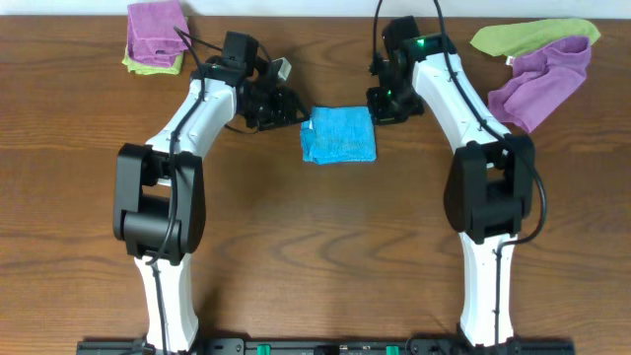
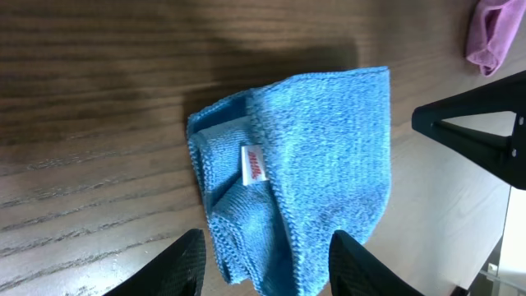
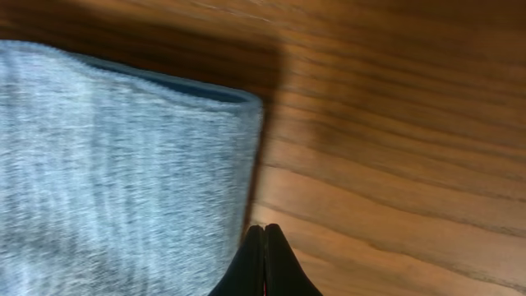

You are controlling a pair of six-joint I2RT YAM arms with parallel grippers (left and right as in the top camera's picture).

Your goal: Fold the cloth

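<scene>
The cloth (image 1: 339, 136) lies folded into a small sky-blue rectangle in the middle of the far half of the table. In the left wrist view the cloth (image 2: 329, 156) shows stacked folded layers and a small white tag (image 2: 253, 165). My left gripper (image 1: 291, 106) is at its left edge. That gripper (image 2: 267, 237) is open, its fingers hovering above the cloth's left edge without pinching it. My right gripper (image 1: 380, 106) is at the cloth's right edge. That gripper (image 3: 265, 228) is shut and empty, its tips on bare wood just beside the cloth (image 3: 115, 173).
A purple cloth on a lime-green one (image 1: 156, 35) lies at the far left corner. Another purple cloth (image 1: 547, 79) and a lime-green one (image 1: 532, 37) lie at the far right. Bare wooden table (image 1: 325, 247) stretches in front of the blue cloth.
</scene>
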